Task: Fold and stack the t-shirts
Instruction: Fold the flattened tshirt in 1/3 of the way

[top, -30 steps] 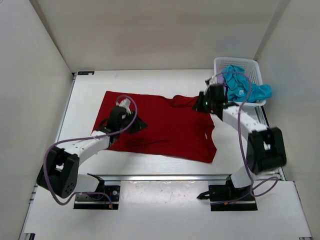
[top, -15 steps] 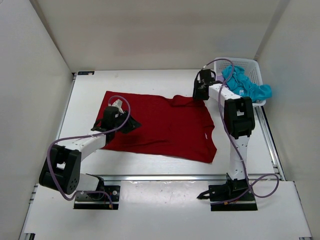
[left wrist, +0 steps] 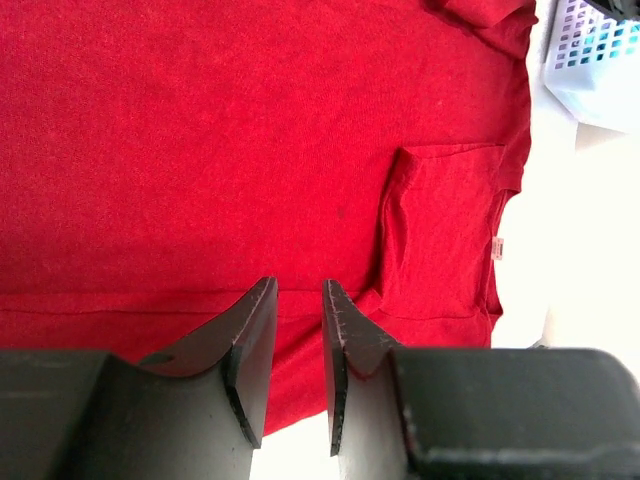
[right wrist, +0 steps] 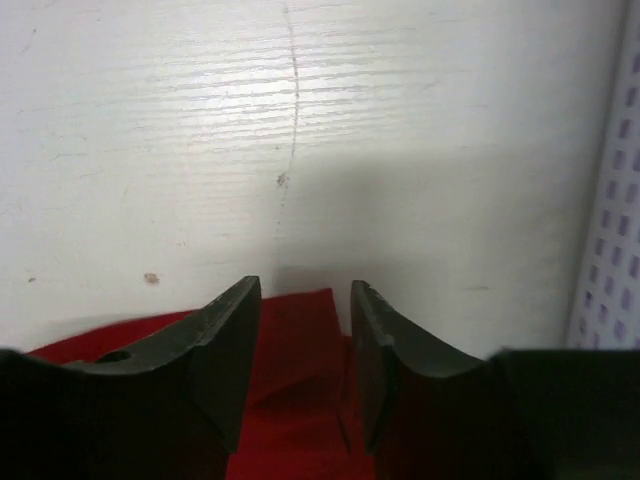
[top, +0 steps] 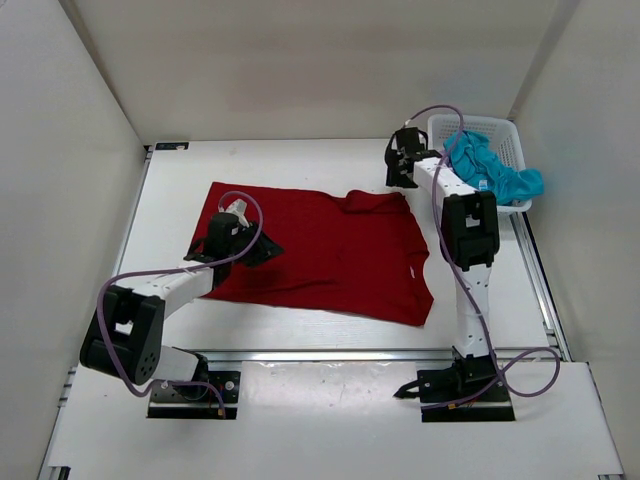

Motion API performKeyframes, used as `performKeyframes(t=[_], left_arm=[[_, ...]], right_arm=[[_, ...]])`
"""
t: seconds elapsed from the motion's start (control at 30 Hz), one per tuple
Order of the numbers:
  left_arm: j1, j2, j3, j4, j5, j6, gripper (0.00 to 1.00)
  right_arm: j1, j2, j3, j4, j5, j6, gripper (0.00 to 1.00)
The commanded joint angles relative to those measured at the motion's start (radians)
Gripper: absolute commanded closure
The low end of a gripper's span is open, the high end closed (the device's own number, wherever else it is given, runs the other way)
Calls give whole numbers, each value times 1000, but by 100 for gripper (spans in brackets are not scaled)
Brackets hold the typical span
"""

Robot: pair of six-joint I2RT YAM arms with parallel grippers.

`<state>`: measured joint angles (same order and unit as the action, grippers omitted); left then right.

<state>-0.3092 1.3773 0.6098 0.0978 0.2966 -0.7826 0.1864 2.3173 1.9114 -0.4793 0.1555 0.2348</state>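
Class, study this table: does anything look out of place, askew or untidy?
Yes. The teal t-shirt spills, crumpled, over the right rim of the white basket. The red t-shirt lies spread out, but its far sleeve is bunched up.

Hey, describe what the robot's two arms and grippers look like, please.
The left arm and right arm have white links joined by chunky black joint housings. A lavender cable loops along each. The left gripper and right gripper each carry two dark, curved, tapering fingers. No markings are legible.
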Motion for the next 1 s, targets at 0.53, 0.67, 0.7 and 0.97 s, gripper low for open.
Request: performKeyframes(t=[0.53, 0.67, 0.7, 0.97], left_arm=[[68, -14, -4, 49, 29, -18, 66], [85, 0, 19, 60, 25, -38, 66], [99, 5, 16, 68, 33, -34, 66], [202, 39, 68, 106, 12, -93, 66]], right_arm=[[54, 85, 262, -145, -91, -12, 100], [82, 13, 284, -110, -51, -51, 100], [82, -8, 278, -114, -50, -52, 100], [68, -251, -105, 62, 21, -3, 100]])
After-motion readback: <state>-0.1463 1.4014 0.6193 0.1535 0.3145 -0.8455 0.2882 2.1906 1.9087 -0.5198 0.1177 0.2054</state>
